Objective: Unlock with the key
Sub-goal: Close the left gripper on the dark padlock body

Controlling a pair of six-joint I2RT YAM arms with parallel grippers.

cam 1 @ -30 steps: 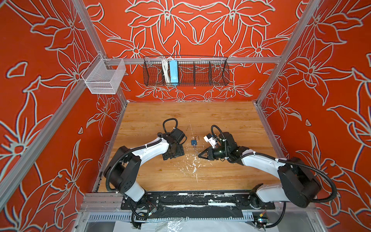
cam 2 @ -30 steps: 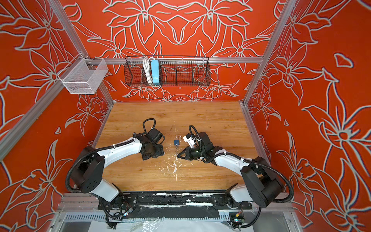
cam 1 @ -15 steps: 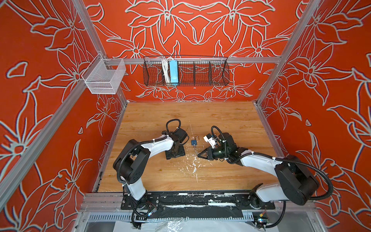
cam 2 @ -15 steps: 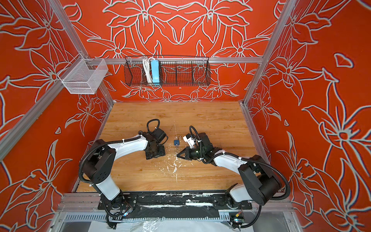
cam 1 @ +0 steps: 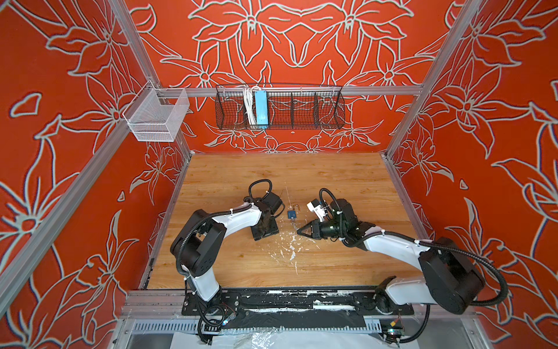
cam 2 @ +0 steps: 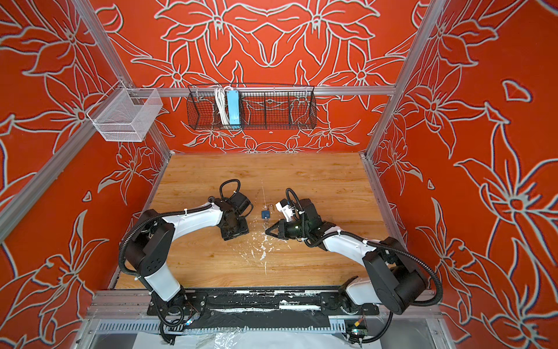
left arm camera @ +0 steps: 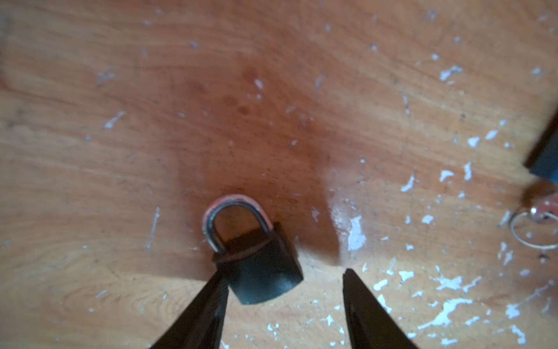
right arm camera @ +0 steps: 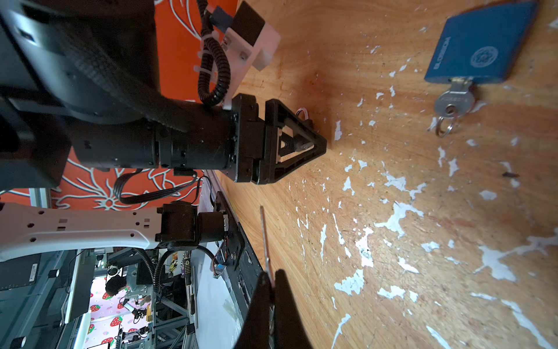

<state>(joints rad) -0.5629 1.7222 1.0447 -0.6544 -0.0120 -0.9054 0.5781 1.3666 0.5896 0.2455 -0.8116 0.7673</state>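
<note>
A small dark padlock with a closed silver shackle lies on the wooden table. My left gripper points down over it, open, with one fingertip against the padlock's body and the other fingertip apart from it. In both top views the left gripper hides this padlock. My right gripper is shut on a thin metal key that juts from its tips, well above the table. A blue padlock lies between the grippers with another key in its keyhole.
White paint flecks mark the table between the arms. A black wire basket hangs on the back rail and a white mesh basket on the left rail. Red patterned walls close in the table on three sides.
The left arm's elbow has swung to the right while its gripper stays low at the same spot. The right arm and the blue padlock have not moved.
</note>
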